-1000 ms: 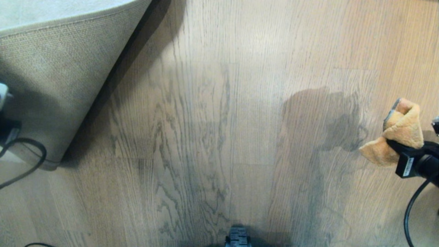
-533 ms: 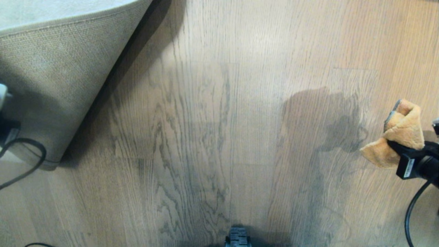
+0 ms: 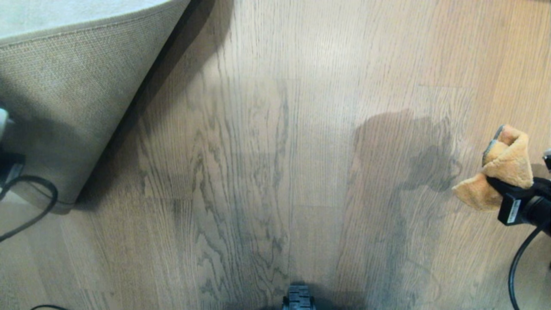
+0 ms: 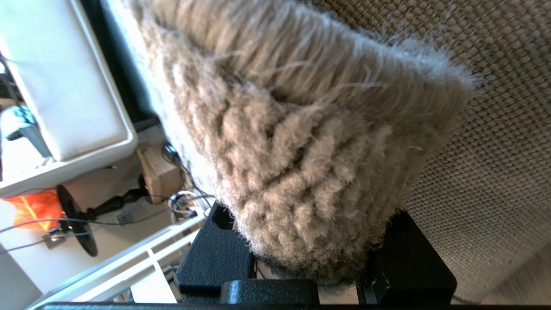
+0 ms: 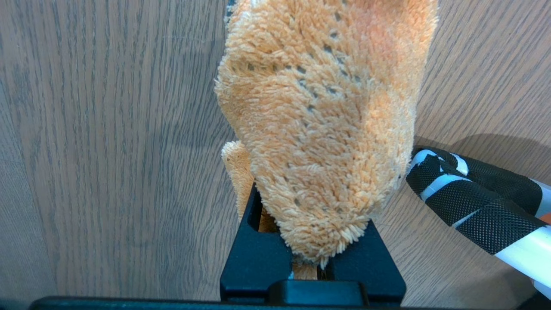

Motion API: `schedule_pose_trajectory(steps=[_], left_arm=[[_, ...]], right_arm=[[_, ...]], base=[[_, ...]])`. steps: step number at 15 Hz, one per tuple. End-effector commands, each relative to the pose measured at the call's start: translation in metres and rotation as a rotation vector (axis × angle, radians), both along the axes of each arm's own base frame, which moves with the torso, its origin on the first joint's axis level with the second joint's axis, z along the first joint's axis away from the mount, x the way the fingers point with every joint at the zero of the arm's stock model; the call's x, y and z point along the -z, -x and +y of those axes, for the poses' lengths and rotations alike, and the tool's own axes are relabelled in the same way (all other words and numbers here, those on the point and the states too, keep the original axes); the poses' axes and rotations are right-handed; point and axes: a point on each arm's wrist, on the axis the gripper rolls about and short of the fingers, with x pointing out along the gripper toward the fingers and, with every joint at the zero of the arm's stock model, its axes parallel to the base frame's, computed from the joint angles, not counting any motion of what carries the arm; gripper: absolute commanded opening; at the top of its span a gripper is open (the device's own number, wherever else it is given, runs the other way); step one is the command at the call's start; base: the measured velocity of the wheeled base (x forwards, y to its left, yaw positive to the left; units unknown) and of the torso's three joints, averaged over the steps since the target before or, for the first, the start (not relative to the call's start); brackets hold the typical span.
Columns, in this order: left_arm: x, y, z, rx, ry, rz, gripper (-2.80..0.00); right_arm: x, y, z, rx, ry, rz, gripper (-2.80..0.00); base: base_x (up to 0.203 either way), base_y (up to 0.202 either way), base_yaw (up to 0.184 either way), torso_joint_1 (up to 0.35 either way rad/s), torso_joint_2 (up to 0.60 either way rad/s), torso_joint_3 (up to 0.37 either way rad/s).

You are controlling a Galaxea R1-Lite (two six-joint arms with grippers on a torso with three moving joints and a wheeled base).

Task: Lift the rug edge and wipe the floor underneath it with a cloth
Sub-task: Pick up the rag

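Far left, the rug edge (image 3: pixel 82 107) is folded up off the floor (image 3: pixel 275 150), coarse beige woven backing showing, grey pile on the far side; left gripper (image 4: pixel 316 258) at the frame's left margin, black fingers (image 4: pixel 217 258) pinching the shaggy edge betw. them; grey-brown wood-grain planks w/ dark veining lie bare in the middle; far right, right gripper (image 3: pixel 495 183) reaches in from the edge, clamped on the cloth (image 3: pixel 503 165), a fluffy orange-tan microfibre rag bunched upright above the planks, well apart from the rug.
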Motion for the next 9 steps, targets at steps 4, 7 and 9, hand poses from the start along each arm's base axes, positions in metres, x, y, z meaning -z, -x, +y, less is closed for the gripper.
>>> schedule_pose_trajectory(steps=[4,7,9], left_arm=[[-0.0001,0.0037,-0.0006,-0.012,-0.019,-0.019,-2.80],[-0.0017,0.0034,-0.0005,-0.012,-0.023,-0.026,-2.80],[-0.0022,0.0046,-0.0006,-0.012,-0.025,-0.040,-2.80]], right_arm=[[-0.0001,0.0002,-0.0002,0.001,0.002,-0.004,-2.80],[0.0014,0.0025,0.0000,0.001,0.001,0.000,-2.80],[0.0013,0.0028,0.0000,0.001,0.001,0.000,-2.80]], base=[[0.000,0.000,0.000,0.000,0.00,0.000],[0.000,0.000,0.000,0.000,0.00,0.000],[0.000,0.000,0.000,0.000,0.00,0.000]])
